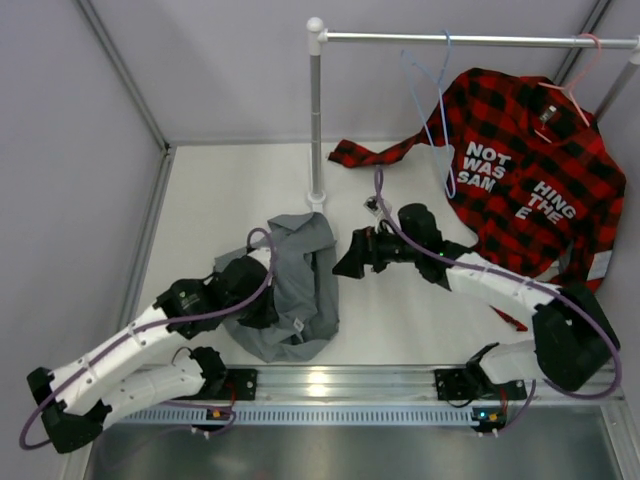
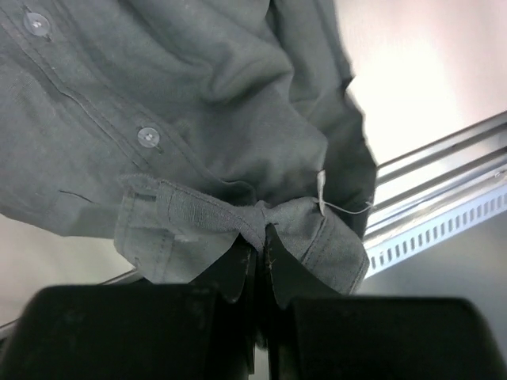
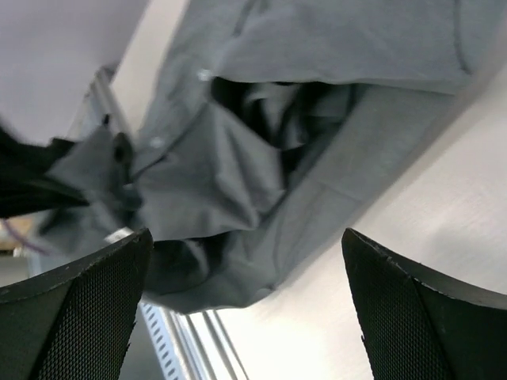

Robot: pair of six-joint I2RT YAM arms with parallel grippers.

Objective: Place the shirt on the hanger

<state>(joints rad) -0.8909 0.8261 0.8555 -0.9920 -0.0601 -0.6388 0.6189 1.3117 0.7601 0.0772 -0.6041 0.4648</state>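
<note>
The grey-green shirt (image 1: 295, 285) lies bunched on the table left of centre. My left gripper (image 1: 262, 312) is shut on a fold of its collar edge (image 2: 253, 218); buttons and placket show above in the left wrist view. My right gripper (image 1: 347, 262) is open and empty, just right of the shirt, pointing at it; the shirt (image 3: 261, 150) fills the space ahead of its spread fingers (image 3: 87, 309). The light-blue hanger (image 1: 432, 90) hangs empty on the rail (image 1: 470, 40) at the back.
A red-and-black plaid shirt (image 1: 530, 180) with white lettering hangs on a pink hanger (image 1: 570, 85) at the right of the rail. The rail's white post (image 1: 316, 120) stands behind the grey shirt. A metal rail (image 1: 340, 385) runs along the near edge.
</note>
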